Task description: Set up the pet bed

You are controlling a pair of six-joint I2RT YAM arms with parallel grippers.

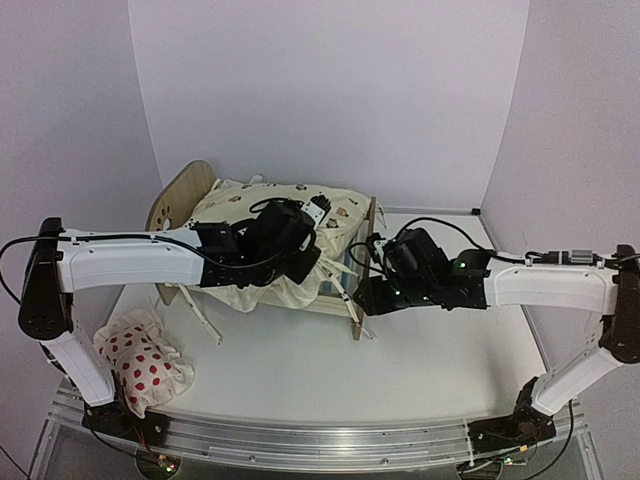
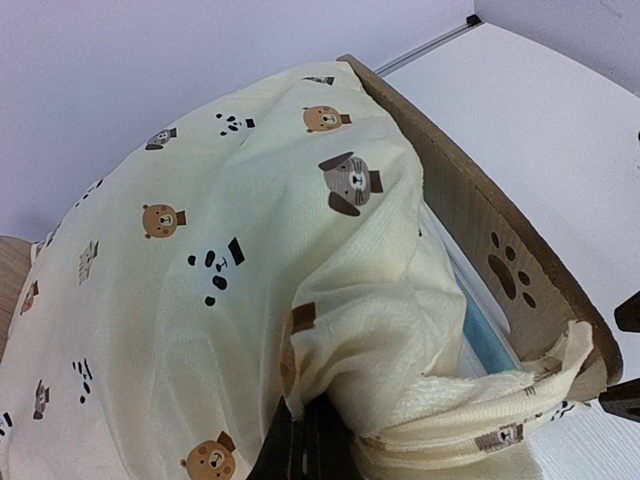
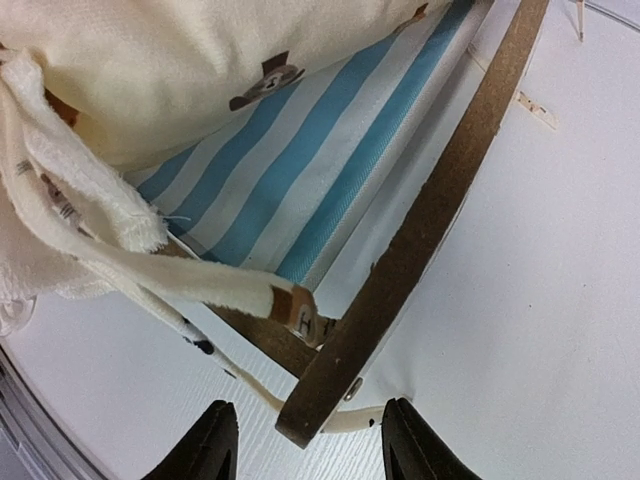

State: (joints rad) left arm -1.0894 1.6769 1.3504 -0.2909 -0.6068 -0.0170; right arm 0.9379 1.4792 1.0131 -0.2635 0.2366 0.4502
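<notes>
The pet bed (image 1: pixel 183 197) stands at the table's middle back, its blue-and-white striped base (image 3: pixel 330 170) partly bare. A cream animal-print cushion (image 1: pixel 240 212) lies bunched over it. My left gripper (image 1: pixel 305 262) reaches over the bed and is shut on a fold of the cushion (image 2: pixel 200 250), its fingers (image 2: pixel 300 450) pinching the fabric beside the paw-print end board (image 2: pixel 480 220). My right gripper (image 1: pixel 362 297) is open at the bed's near right corner. In the right wrist view the gripper (image 3: pixel 308 445) stands astride the dark board's corner (image 3: pixel 315 415), with a gap on each side.
A white pillow with red spots (image 1: pixel 140 365) lies at the table's near left. Cushion ties (image 3: pixel 180 270) trail over the bed rail, and a thin one (image 3: pixel 240 385) rests on the white tabletop (image 3: pixel 540 330). Walls close in behind and on both sides.
</notes>
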